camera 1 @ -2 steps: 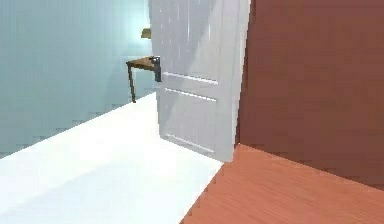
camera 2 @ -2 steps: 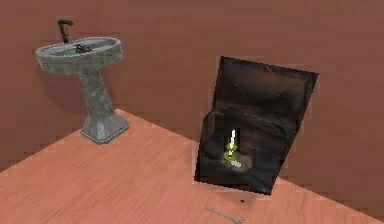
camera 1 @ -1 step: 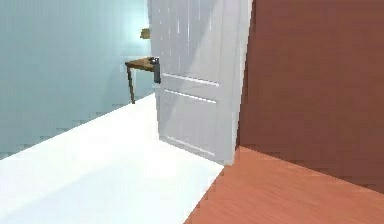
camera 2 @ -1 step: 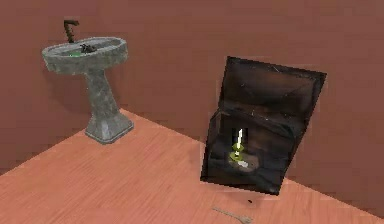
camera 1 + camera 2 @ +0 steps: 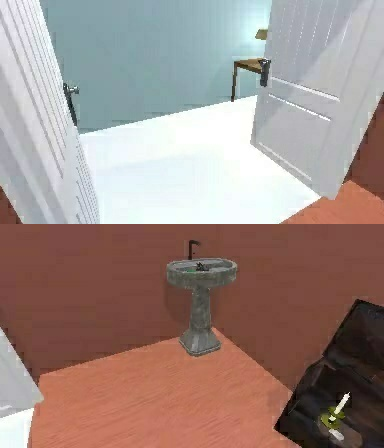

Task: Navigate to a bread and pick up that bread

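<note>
Two leaves flank the gap ahead, door (image 5: pixel 38 140) on the forward view's left, second door (image 5: pixel 315 90) right; I judge I'm searching, so next drive through toward the table (image 5: pixel 248 68); bread's place and gripper's state I cannot tell.

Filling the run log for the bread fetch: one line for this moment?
stage: navigating | ahead: open white door, wooden table, unidentifiable tan object above it | side: pedestal sink, dark cabinet
</note>
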{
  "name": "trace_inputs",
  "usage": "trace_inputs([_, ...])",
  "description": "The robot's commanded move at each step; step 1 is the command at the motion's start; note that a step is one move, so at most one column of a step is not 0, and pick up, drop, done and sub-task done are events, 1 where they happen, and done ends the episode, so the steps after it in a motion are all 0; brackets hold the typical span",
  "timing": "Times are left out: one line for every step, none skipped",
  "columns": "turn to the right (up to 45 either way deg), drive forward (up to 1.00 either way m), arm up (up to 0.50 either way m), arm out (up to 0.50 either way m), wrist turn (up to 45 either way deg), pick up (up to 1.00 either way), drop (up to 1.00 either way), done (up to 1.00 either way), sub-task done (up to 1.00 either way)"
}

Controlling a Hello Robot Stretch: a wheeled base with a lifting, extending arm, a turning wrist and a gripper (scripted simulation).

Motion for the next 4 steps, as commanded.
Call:
trace_inputs([0.0, 1.00, 0.00, 0.00, 0.0, 0.00, 0.00, 0.00, 0.00])
trace_inputs([0.0, 1.00, 0.00, 0.00, 0.0, 0.00, 0.00, 0.00, 0.00])
trace_inputs([-6.0, 0.00, 0.00, 0.00, 0.0, 0.00, 0.00, 0.00, 0.00])
trace_inputs([0.0, 0.20, 0.00, 0.00, 0.0, 0.00, 0.00, 0.00, 0.00])
